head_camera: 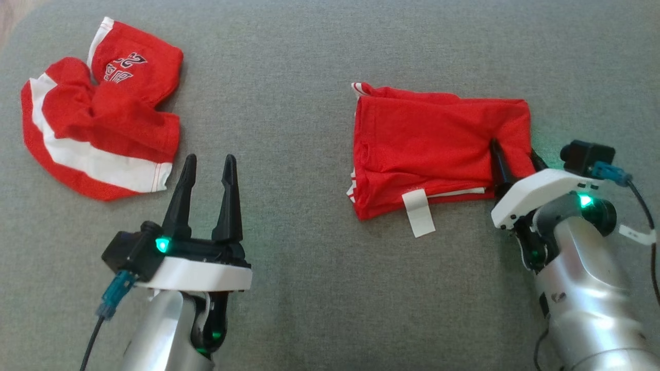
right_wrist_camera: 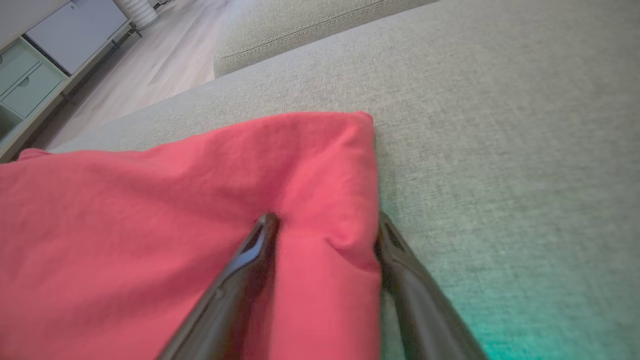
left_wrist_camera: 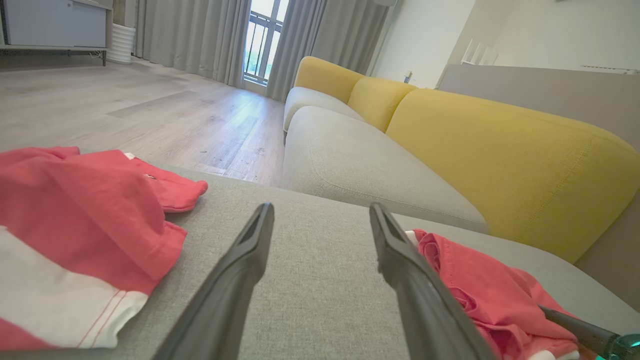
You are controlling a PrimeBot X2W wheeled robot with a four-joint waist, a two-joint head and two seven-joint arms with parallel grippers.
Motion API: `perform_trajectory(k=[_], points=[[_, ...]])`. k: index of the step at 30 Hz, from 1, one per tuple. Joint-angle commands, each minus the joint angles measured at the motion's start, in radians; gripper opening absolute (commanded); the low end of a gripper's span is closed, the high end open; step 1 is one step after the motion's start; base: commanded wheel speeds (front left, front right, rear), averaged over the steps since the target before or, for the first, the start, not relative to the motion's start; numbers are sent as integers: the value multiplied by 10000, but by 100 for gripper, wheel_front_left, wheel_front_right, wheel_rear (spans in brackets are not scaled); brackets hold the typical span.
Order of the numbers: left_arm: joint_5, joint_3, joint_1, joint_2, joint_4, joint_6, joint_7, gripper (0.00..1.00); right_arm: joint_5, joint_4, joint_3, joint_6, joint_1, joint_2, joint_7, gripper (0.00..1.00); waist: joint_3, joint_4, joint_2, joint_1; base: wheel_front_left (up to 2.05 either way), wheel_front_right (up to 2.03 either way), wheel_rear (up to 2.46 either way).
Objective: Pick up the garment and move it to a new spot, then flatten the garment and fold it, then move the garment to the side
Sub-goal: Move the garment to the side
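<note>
The garment (head_camera: 433, 139) is red and lies folded into a rough rectangle on the grey cushion, right of centre, with a white label (head_camera: 420, 211) sticking out at its near edge. My right gripper (head_camera: 515, 149) straddles the garment's right end. In the right wrist view its open fingers stand on either side of a raised fold of the red cloth (right_wrist_camera: 150, 210), at the right gripper (right_wrist_camera: 326, 220). My left gripper (head_camera: 210, 158) hovers open over bare cushion with nothing between its fingers. In the left wrist view the left gripper (left_wrist_camera: 321, 210) points between both cloths, the garment (left_wrist_camera: 480, 285) to its right.
A second red garment with white stripes and lettering (head_camera: 103, 129) lies crumpled at the far left, seen also as the striped garment (left_wrist_camera: 75, 215). Everything rests on the grey sofa seat (head_camera: 299, 288). Yellow back cushions (left_wrist_camera: 500, 150) and wooden floor (left_wrist_camera: 150, 110) lie beyond.
</note>
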Motion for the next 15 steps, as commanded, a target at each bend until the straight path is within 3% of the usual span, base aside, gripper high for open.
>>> perform_trajectory(k=[1,5,9,15], points=[[-52,284,-385,100,-270,-56,-51,100,56,269,402,-7,109,198,88,0,-15,-52,0,0,0,0,0],[-35,334,-364,118,-260,-56,-51,100,-257,490,345,-7,-192,198,-411,0,-113,-229,0,0,0,0,0],[-37,387,-301,120,-259,-56,-51,100,-1385,411,-139,-7,-478,144,-846,0,-240,-418,0,0,0,0,0],[-64,412,-282,104,-317,-56,-51,100,-2745,-357,-817,-7,-660,-819,-665,0,-269,-606,0,0,0,0,0]])
